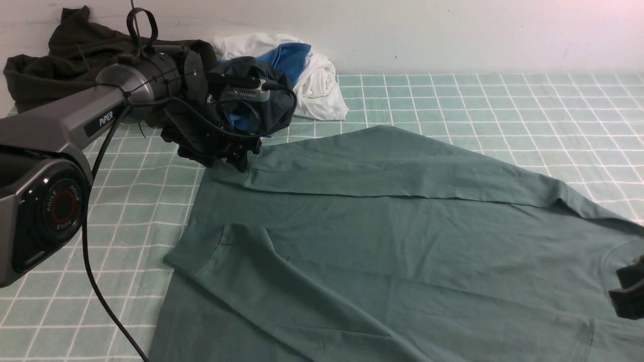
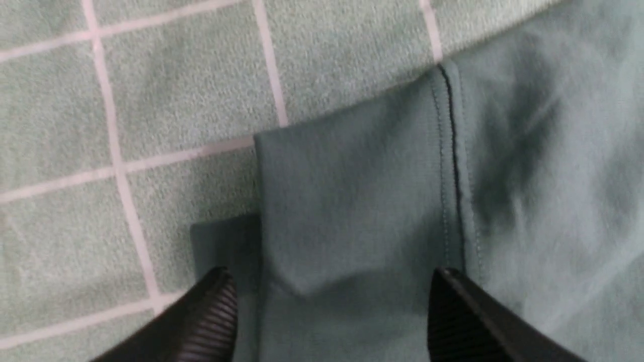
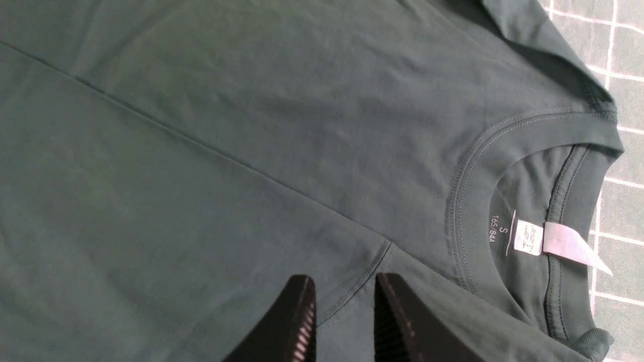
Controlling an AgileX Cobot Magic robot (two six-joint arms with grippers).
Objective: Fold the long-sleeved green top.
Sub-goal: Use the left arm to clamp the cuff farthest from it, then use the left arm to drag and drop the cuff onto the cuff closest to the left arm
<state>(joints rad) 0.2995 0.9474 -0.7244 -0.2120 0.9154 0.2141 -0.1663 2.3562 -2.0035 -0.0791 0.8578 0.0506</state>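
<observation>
Ahead of the left gripper point(image 2: 332, 296), past its fingers in the front view, sits a heap of clothes: a very dark olive-black garment point(image 1: 65, 65) bunched in thick soft folds beyond and to the left of the arm, a dark navy garment point(image 1: 274, 98) with a bright blue part point(image 1: 289, 60) just behind the fingers, and a crumpled white cloth point(image 1: 319, 88) on the heap's right side. The arm and its black cable point(image 1: 90, 271) cut across the view of the heap.

The green top point(image 1: 342, 226) lies right below the left gripper and spreads from there toward the right gripper point(image 3: 346, 286). It is smooth matte jersey, softly creased, both sleeves folded in over the body, with stitched cuff seams. The ribbed round neck point(image 3: 473, 201) is near the right gripper, with a small white label point(image 3: 528, 237) and a pale pink tag point(image 3: 573, 246) inside. Under everything is a pale green tablecloth point(image 1: 503, 115) with a white grid.

The left gripper's fingers stand wide apart over a cuff; the right's stand narrowly apart above the top, nothing between them but a view of cloth.
</observation>
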